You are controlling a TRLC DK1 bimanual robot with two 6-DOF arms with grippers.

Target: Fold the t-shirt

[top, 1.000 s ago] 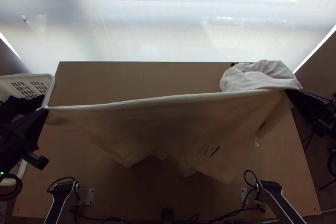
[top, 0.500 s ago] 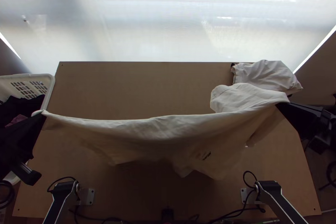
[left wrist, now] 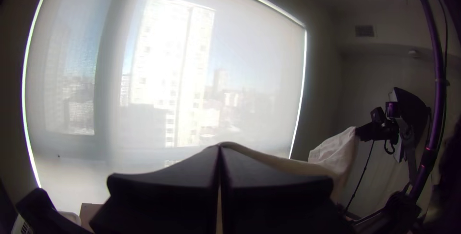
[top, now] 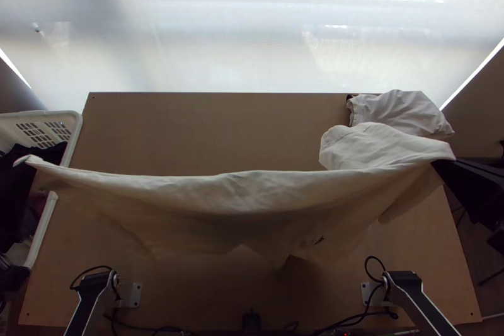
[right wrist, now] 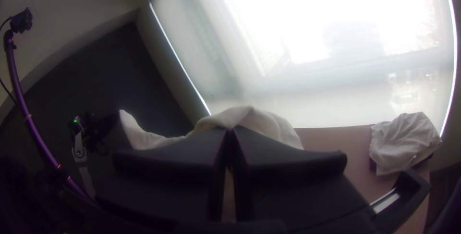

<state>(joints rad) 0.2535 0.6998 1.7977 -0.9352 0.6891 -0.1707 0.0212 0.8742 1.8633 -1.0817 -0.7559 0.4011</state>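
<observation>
The two wide flat black fingers of the left gripper [top: 25, 167] are pressed together on one end of the top edge of the cream cloth t-shirt with small dark print [top: 239, 197]. The two black fingers of the right gripper [top: 443, 163] pinch the opposite end of that edge, meeting at their tips with a narrow slit behind them.

There is one t-shirt, hanging spread between the two grippers in front of the table's middle as the top view sees it. Its top edge sags gently; its lower edge is uneven, and whether that touches the table cannot be told. Near the right gripper, one part lies over toward the window side.

Of the two arms, the left is stretched out past the table's left side, its gripper raised beside the basket in the top view; the left wrist view looks toward the window. The right is stretched out past the table's right side, with its gripper also raised.

Farther out are one light wooden table [top: 189, 128], one bunched pale cloth [top: 400, 112] at its far right corner, one white slotted plastic basket [top: 75, 140] holding dark cloth [top: 50, 148], and one large translucent window shade [top: 252, 52] beyond.
</observation>
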